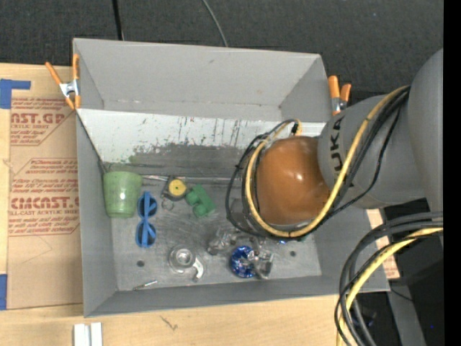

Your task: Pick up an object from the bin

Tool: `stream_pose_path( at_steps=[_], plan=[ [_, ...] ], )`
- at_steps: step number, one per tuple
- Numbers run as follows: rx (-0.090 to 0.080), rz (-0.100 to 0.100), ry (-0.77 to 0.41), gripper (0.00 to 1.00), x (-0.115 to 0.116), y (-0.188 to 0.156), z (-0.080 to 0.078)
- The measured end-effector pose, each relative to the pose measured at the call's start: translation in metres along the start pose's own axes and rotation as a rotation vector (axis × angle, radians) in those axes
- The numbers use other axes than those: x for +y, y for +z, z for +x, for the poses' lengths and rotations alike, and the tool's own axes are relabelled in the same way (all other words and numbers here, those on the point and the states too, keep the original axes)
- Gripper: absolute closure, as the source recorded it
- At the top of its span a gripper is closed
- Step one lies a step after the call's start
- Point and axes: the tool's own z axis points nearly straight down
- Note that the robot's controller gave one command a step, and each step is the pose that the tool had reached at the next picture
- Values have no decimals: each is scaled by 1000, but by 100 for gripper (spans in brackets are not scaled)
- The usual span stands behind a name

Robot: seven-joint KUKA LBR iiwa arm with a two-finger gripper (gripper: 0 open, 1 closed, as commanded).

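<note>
Claw over blue shiny ball; arm lettered "UKA".

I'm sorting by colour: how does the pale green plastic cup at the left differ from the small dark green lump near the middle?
The pale green plastic cup is light and translucent-looking; the small dark green lump is deeper, solid green. The cup is clearly bigger than the lump. The cup sits by the bin's left wall; the lump lies nearer the middle. Both are green.
</note>
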Motion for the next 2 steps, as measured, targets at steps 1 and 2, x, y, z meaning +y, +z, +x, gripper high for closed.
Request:
stream_pose_path(
  at_steps=[1, 2],
  plan=[
    [-10, 4, 0, 100, 0, -2, -3],
    [-3, 3, -76, 100, -9, -133, -1]
  ],
)
